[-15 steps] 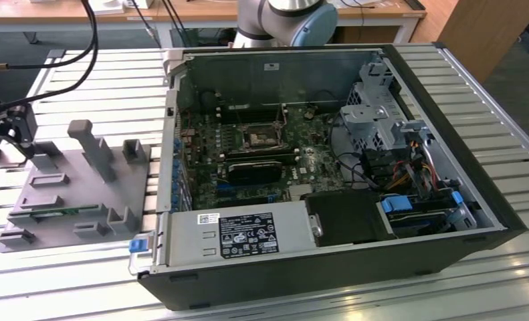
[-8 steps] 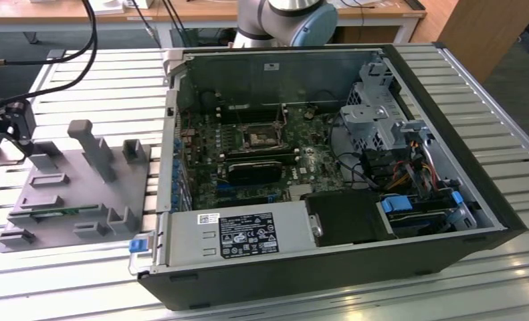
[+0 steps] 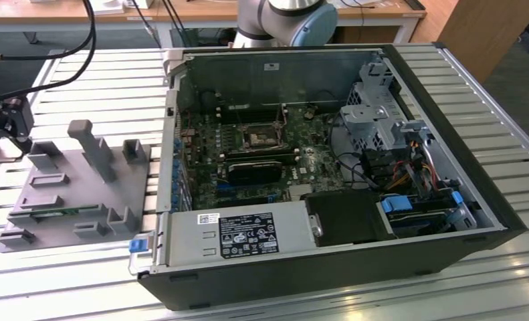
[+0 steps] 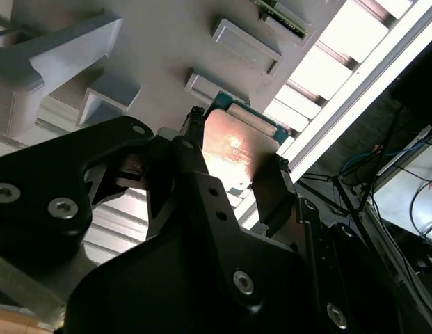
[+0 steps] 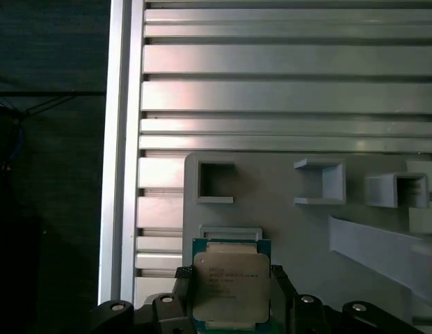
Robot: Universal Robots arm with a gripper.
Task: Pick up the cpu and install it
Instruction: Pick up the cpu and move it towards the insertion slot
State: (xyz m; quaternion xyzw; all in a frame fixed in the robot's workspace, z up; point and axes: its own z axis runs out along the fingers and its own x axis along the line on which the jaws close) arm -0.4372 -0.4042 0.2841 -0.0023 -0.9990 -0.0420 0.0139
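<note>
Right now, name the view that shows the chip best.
First wrist view: the chip faces it squarely, whole top visible. The second wrist view catches it slanted. Exterior view: too small to tell.

The cpu (image 5: 229,285), square with a silver-grey lid and green rim, is held in the gripper above the grey holder block's (image 5: 292,229) edge.

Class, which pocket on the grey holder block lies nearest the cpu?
The low rectangular frame nearly under the cpu; the three square open pockets stand farther off, in a row.
</note>
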